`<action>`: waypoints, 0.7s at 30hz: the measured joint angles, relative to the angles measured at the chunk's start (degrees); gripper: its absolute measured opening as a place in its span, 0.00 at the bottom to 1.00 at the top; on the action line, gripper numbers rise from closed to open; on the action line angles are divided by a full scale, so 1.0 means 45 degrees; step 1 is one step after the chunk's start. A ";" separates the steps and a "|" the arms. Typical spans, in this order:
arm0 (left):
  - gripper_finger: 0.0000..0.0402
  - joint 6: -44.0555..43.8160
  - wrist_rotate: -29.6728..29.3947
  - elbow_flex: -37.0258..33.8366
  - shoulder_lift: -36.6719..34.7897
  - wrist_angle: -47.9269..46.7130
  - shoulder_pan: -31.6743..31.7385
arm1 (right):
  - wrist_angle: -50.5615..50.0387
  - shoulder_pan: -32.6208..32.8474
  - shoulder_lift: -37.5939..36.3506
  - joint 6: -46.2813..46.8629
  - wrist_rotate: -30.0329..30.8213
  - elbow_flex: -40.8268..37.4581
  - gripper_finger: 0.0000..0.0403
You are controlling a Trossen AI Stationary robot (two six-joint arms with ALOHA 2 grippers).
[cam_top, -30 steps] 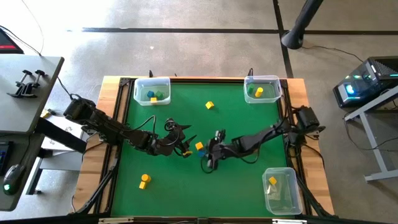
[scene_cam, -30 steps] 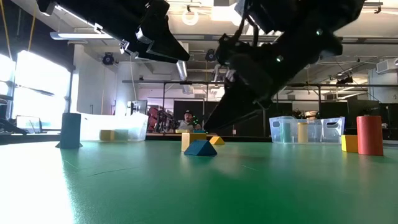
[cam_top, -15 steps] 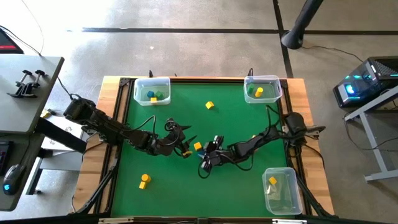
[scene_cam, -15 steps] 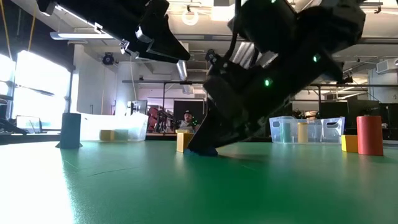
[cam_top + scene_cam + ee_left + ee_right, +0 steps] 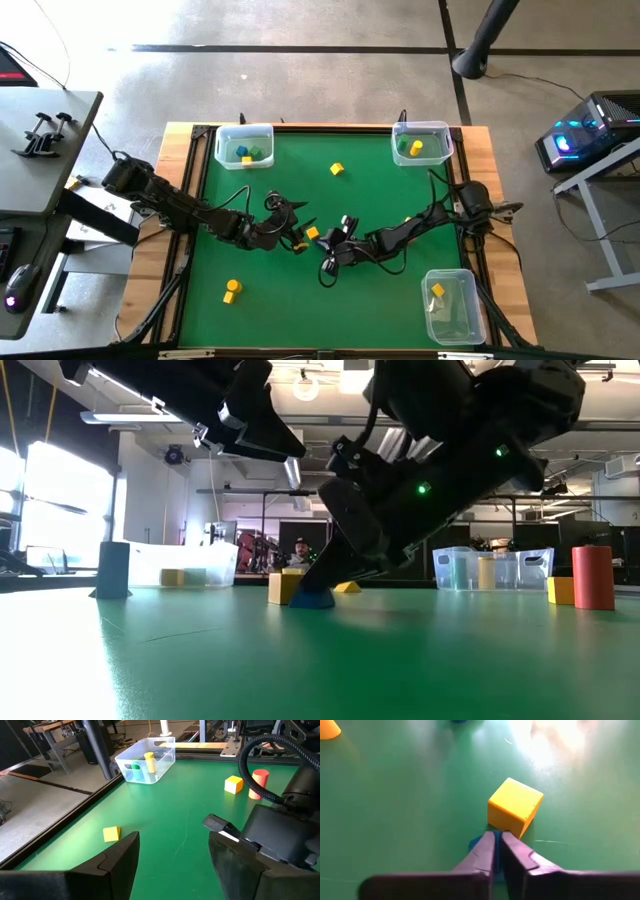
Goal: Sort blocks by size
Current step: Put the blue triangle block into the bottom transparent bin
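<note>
A small blue block [image 5: 312,600] lies flat on the green table [image 5: 400,190] near its middle. A yellow cube [image 5: 515,807] stands right beside it [image 5: 312,232]. My right gripper [image 5: 497,836] is down at the table, shut on the blue block, and covers it in the high view [image 5: 324,243]. My left gripper [image 5: 172,845] hovers open a little to the left of the cube [image 5: 297,232], with nothing between its fingers. My right gripper pinches the blue block [image 5: 476,843] between its two fingers, which slant down from the table's right. The fingers hide most of the block, so which part they have cannot be told. The block rests on the table. The fingertips [image 5: 490,837] reach the foot of the yellow cube.
Clear bins stand at the far left [image 5: 245,146], far right [image 5: 421,143] and near right [image 5: 452,305], each holding blocks. Loose pieces: a yellow block [image 5: 337,169] toward the far edge, a red cylinder [image 5: 592,577] with a yellow cube [image 5: 561,590], and a small yellow cone [image 5: 347,587].
My right gripper has come down and gone toward the table's left, onto the blue block. The yellow cube and the blue block have both slid a little toward the table's left. My left gripper has kept still.
</note>
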 joint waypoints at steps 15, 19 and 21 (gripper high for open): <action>0.56 0.0000 0.0000 -0.0005 0.0000 -0.0076 0.0000 | -0.3580 0.0229 -0.1868 -0.0969 -0.1117 -0.0069 0.00; 0.56 0.0004 0.0000 -0.0005 0.0000 -0.0083 0.0000 | -0.4289 0.0446 -0.2625 -0.1374 -0.1367 -0.0146 0.01; 0.56 0.0005 0.0000 -0.0005 0.0000 -0.0074 0.0000 | -0.4264 0.0503 -0.2994 -0.1807 -0.1422 -0.0146 0.01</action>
